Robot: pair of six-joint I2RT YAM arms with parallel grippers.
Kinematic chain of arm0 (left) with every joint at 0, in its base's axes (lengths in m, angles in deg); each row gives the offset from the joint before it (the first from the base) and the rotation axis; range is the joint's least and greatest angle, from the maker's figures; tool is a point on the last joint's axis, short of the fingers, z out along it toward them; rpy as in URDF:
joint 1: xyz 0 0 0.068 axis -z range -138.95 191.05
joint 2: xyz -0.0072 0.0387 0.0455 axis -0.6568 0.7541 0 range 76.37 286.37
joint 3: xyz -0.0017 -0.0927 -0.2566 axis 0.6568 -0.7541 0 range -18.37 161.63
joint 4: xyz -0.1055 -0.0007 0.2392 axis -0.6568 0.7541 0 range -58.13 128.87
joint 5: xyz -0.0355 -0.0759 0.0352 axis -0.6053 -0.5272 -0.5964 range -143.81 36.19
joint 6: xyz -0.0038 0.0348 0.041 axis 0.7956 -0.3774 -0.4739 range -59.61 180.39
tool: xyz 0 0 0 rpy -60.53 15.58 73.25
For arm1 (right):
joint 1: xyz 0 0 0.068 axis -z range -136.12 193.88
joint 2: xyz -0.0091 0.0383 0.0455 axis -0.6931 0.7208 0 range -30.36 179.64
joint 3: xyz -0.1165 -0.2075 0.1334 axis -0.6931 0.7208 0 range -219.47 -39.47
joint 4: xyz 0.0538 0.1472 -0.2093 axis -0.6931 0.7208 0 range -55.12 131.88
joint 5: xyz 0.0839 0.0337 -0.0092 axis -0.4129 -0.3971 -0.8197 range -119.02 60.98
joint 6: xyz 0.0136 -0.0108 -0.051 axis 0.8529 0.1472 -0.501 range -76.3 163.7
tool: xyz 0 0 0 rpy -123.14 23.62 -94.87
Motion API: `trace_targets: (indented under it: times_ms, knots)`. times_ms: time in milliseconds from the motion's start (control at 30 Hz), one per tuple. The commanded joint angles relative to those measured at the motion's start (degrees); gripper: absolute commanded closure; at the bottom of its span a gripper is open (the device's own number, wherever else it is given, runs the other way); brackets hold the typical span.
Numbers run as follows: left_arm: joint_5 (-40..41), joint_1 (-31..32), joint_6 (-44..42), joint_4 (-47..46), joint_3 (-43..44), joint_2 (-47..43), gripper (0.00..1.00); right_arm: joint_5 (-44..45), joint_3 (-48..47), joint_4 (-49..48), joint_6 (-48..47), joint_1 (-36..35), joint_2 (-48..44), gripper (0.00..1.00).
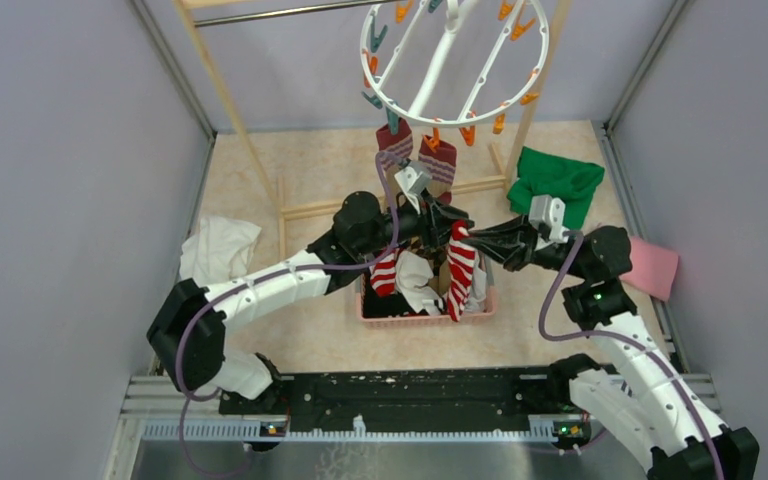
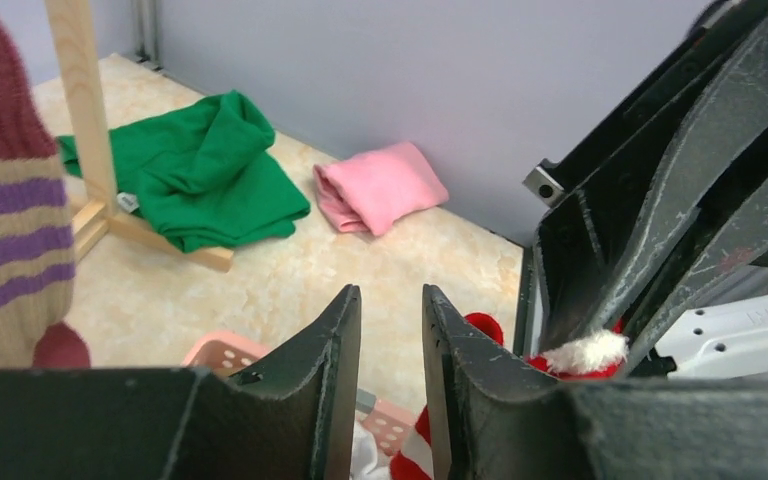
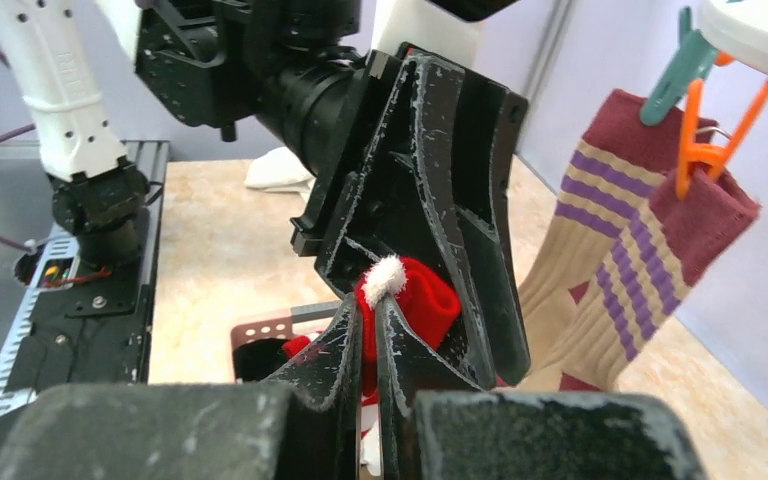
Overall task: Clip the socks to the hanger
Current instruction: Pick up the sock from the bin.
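Observation:
The white ring hanger [image 1: 450, 70] hangs at the back with orange and teal pegs. Two tan-and-maroon striped socks [image 1: 438, 158] [image 3: 600, 250] are clipped to it. My right gripper [image 3: 375, 300] [image 1: 472, 238] is shut on the red cuff of a red-and-white striped sock [image 3: 425, 300] [image 1: 460, 272]. That sock dangles over the pink basket [image 1: 425, 318]. My left gripper [image 2: 392, 300] [image 1: 448, 222] stands open right beside that cuff, with nothing between its fingers. A second red-and-white sock [image 1: 385, 272] lies in the basket.
A green cloth [image 1: 560, 180] and a pink cloth [image 1: 652, 268] lie on the right, and a white cloth [image 1: 218, 250] on the left. The wooden rack frame [image 1: 230, 110] stands behind the basket. Grey walls close in on three sides.

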Motion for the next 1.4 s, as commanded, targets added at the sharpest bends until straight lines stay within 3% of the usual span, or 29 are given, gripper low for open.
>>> trace_targets:
  times_ms: [0, 200, 467, 567, 700, 833, 967, 1200, 1367]
  knots:
    - [7.5, -1.6, -0.2, 3.5, 0.1, -5.1, 0.62, 7.2, 0.4, 2.2, -0.8, -0.4, -3.2, 1.00]
    - [11.3, -9.2, 3.5, 9.4, -4.3, -14.7, 0.44, 14.5, 4.2, 2.9, 0.2, -0.4, -8.8, 1.00]
    - [9.4, -10.3, 8.3, 9.4, -4.0, -19.2, 0.02, 22.5, 6.5, 3.9, -7.3, -0.4, -13.1, 1.00]
    - [9.1, -10.3, 13.2, 7.2, -2.4, -17.9, 0.01, 25.5, 6.2, 5.4, -11.3, -0.4, -13.7, 1.00]
    - [2.6, -10.2, 15.9, 2.1, 1.1, -14.0, 0.01, 28.4, 6.0, 6.1, -14.4, -0.4, -14.1, 1.00]
    - [2.2, -7.2, 15.0, 6.8, 7.9, -9.9, 0.13, 35.0, 4.6, 7.2, -14.1, -0.3, -12.7, 1.00]
    - [9.1, -2.2, 12.3, 12.0, 14.0, -6.0, 0.20, 38.7, 2.5, 8.4, -13.1, -0.4, -10.9, 1.00]
    - [30.8, 3.0, 15.1, 14.5, 15.5, -4.4, 0.18, 40.0, 2.5, 6.6, -10.3, -0.4, -9.3, 1.00]
    - [32.9, 3.2, 13.1, 16.4, 16.7, -1.4, 0.23, 40.9, 2.4, 5.8, -9.3, -0.4, -8.6, 1.00]
